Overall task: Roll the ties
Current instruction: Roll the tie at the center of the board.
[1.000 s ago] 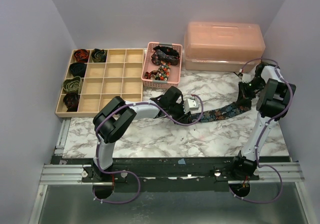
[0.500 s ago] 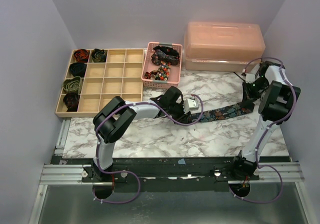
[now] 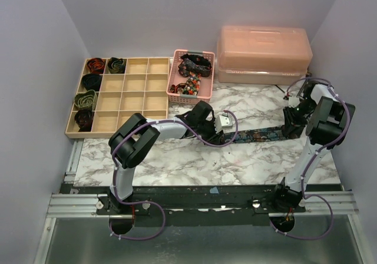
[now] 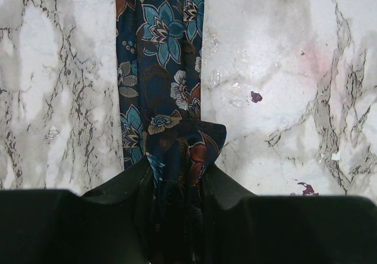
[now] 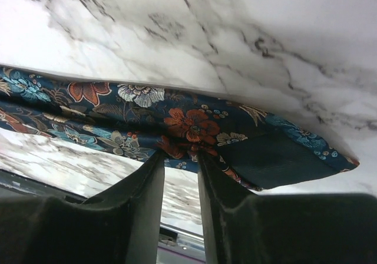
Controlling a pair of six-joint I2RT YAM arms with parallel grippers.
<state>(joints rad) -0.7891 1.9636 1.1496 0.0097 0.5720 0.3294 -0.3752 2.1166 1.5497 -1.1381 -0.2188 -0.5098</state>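
Five coiled ties [image 3: 91, 81] lie in the wooden tray [image 3: 135, 99]; the left gripper [image 4: 177, 171] pinches an unrolled navy floral necktie [image 4: 159, 69] (right gripper [image 5: 181, 158] slightly parted).

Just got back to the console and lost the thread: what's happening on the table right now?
The arms have a floral tie stretched across the marble table. The left tool is clamped on its folded end, the start of a roll. The right tool sits at the wide end, fingers slightly apart, so a grip there is uncertain. Five coiled ties sit in the wooden tray; loose ties lie in the pink basket.
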